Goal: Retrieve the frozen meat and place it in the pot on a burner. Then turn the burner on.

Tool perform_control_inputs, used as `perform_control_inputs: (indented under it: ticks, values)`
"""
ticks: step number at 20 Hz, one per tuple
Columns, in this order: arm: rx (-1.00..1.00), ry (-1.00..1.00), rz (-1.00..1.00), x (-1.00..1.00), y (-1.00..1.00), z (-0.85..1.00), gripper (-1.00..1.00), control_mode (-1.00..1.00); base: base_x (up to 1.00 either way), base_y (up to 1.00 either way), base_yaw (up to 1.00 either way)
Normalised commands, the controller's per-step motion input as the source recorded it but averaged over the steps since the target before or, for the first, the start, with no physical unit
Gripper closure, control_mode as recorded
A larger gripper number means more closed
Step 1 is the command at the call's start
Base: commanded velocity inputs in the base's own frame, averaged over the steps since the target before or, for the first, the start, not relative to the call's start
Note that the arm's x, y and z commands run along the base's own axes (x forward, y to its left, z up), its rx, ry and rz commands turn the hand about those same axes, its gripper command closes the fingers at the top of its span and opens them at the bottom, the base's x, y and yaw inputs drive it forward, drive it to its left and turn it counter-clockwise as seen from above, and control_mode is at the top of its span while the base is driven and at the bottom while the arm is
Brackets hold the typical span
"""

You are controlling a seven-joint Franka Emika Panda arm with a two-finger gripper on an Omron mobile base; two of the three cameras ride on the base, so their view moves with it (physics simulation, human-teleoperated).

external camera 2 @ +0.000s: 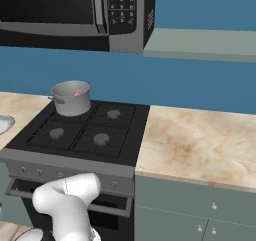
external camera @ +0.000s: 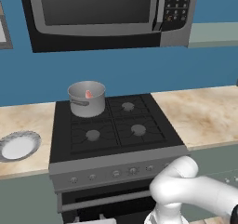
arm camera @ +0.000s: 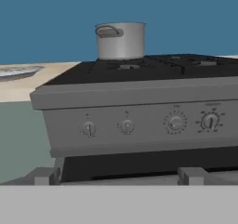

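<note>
a: where does the frozen meat sit?

b: inside the pot, upper left of the left base view. it shows as a small reddish wedge against the inner wall. the pot stands on the rear left burner of the stove, so what's left, as i judge it, is turning that burner on.

a: and the gripper?

b: the fingers themselves aren't clear in the frames; the hand view shows two grey blocks low down that may be the tips. i take the jaws to be spread as wide as they go, with nothing between them. the arm bends low at the bottom right of the left base view, in front of the oven.

a: which knob, then?

b: the hand view looks straight at the control panel. four knobs show in a row: two small ones at centre left, a paler dial and a dark knob to the right. i can't read any markings, so which one feeds the rear left burner isn't certain. the left pair looks likeliest, since the pot is on that side.

a: how to do it well?

b: line the open fingers up either side of the chosen knob, go in square to the panel, close firmly, then rotate the wrist. a skewed approach could slip off such a small knob. the white plate at the left edge is well apart and no concern.
</note>
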Motion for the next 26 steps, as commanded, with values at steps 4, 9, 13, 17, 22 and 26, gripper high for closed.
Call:
perform_control_inputs:
  ticks: [4,9,13,17,22,26]
  values:
    - [0.00,0.00,0.00,0.08,0.08,-0.16,-1.00,-1.00,0.00,0.00,0.00]
    - [0.00,0.00,0.00,0.14,0.00,-0.03,-1.00,-1.00,0.00,0.00,0.00]
    - [0.00,0.00,0.00,0.27,0.00,0.00,-1.00,-1.00,0.00,0.00,0.00]
    - [0.00,0.00,0.00,0.30,0.00,0.00,-1.00,-1.00,0.00,0.00,0.00]
    - [0.00,0.00,0.00,0.19,0.00,-0.09,-1.00,-1.00,0.00,0.00,0.00]
    - [0.00,-0.06,0.00,0.13,0.00,-0.15,-1.00,-1.00,0.00,0.00,0.00]
